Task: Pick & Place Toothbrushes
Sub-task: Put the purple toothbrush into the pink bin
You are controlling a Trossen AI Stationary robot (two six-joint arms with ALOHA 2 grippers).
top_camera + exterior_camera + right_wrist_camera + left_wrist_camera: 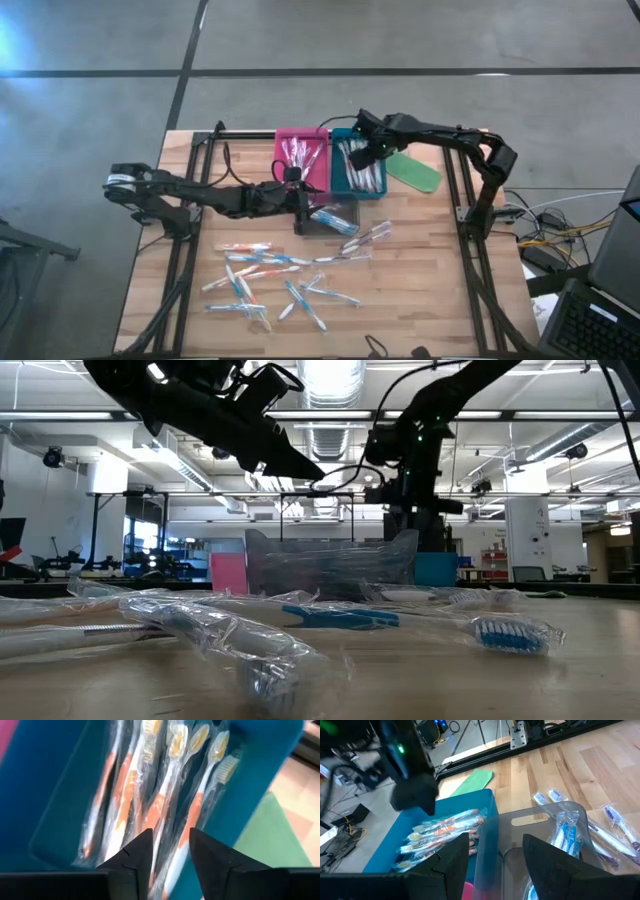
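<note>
Several wrapped toothbrushes point(265, 275) lie loose on the near half of the wooden table. Orange-accented toothbrushes point(165, 795) lie side by side in a blue tray point(335, 168). A clear tray point(340, 222) in front of it holds blue ones point(565, 837), and a pink tray point(318, 165) to the left holds more. My right gripper point(170, 850) hangs open just above the blue tray, pointing steeply down, with nothing between its fingers. My left gripper point(495, 855) hovers open over the clear tray's far edge, clear of it.
A flat green oblong piece point(413, 172) lies right of the blue tray. Black frame rails point(455, 190) run along the table's left and right sides. The three trays stand close together at the table's far middle. Bare wood shows at the right of the loose brushes.
</note>
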